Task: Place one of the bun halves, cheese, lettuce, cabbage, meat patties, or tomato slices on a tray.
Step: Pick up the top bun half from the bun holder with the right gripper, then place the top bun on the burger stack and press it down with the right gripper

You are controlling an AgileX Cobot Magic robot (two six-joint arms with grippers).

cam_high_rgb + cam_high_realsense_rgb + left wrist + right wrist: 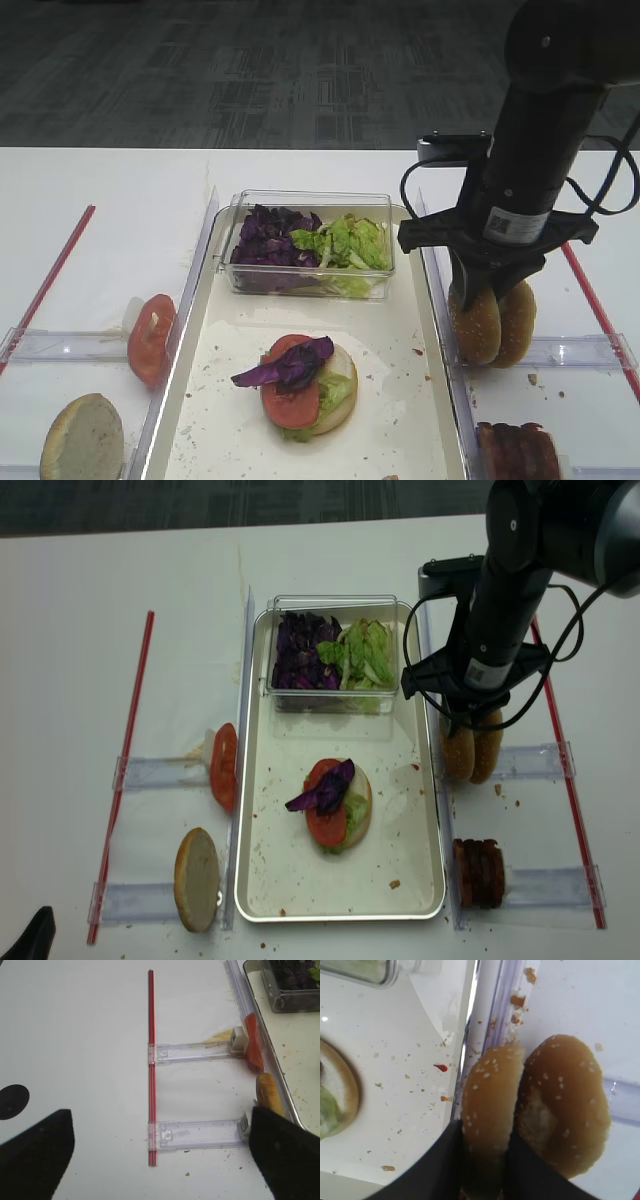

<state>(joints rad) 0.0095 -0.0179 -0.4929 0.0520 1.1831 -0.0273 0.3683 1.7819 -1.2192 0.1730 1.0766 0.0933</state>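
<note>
- While the right gripper hangs off the tray's right rim, its black fingers are pinched on a sesame bun top standing on edge, with a second bun leaning just behind it.
- Bread like that looks light and soft; I'd guess a hard squeeze dents it, so holding it by the broad faces, as now, seems sensible.
- On the tray, a half-built stack sits mid-way: bun base, lettuce, tomato slice, purple cabbage.
- A clear tub of greens rests at the tray's far end; meat patties lie to the right.
- Left gripper hovers spread over bare table, holding nothing.
- White tabletop, crumb-speckled; dark carpet beyond.
</note>
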